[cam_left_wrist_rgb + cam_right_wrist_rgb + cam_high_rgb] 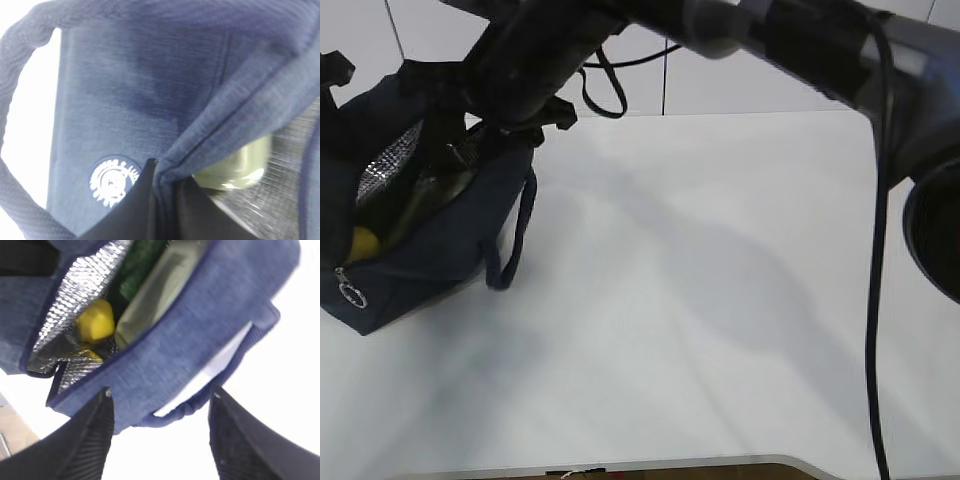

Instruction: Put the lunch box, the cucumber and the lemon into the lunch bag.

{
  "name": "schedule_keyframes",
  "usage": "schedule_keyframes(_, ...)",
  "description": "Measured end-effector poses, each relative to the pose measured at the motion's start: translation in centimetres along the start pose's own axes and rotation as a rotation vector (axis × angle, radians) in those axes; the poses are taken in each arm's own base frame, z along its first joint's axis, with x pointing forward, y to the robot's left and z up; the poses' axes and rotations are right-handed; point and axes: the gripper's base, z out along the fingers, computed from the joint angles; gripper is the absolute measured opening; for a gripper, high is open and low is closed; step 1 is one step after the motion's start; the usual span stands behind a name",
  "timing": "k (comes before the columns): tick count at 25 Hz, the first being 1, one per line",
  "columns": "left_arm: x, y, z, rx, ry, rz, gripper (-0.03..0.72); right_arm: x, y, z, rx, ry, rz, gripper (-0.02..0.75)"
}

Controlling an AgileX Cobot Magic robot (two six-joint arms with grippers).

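The navy lunch bag (430,250) stands open at the table's left, its foil lining showing. Inside it, the right wrist view shows the yellow lemon (95,320), the lunch box (155,290) with its pale green lid, and a strip of the dark green cucumber (137,265) beyond. My left gripper (167,180) is shut on the lunch bag (150,75), pinching its rim fabric, with the lunch box lid (240,165) just behind the fold. My right gripper (161,389) hangs open above the bag's near side and its handle (210,385), holding nothing.
The right arm (520,60) reaches across the top of the exterior view to the bag. A black cable (873,300) hangs down at the right. The white table (700,300) extends to its front edge (670,465). The zip's ring pull (353,295) hangs at the bag's near corner.
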Motion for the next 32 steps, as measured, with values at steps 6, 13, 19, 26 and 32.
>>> schedule_keyframes(6, 0.1, 1.1, -0.1, -0.124, 0.015, -0.024, -0.004, 0.0, 0.2, -1.7, 0.083, 0.070, -0.076, 0.452)
schedule_keyframes(13, 0.2, 1.3, -0.1, -0.150, 0.017, -0.038, -0.004, 0.4, -0.5, -0.7, 0.107, 0.099, 0.015, 0.452)
schedule_keyframes(19, 0.2, 1.4, -0.1, -0.151, 0.017, -0.039, -0.004, 0.5, -1.3, 1.4, 0.083, 0.078, 0.098, 0.452)
schedule_keyframes(26, 0.2, 1.3, -0.1, -0.149, 0.018, -0.042, -0.004, 0.1, -1.2, 1.4, 0.067, 0.030, 0.106, 0.452)
schedule_keyframes(32, 0.2, 1.3, -0.1, -0.149, 0.020, -0.042, -0.004, 0.4, -1.5, 2.3, 0.053, 0.046, 0.126, 0.452)
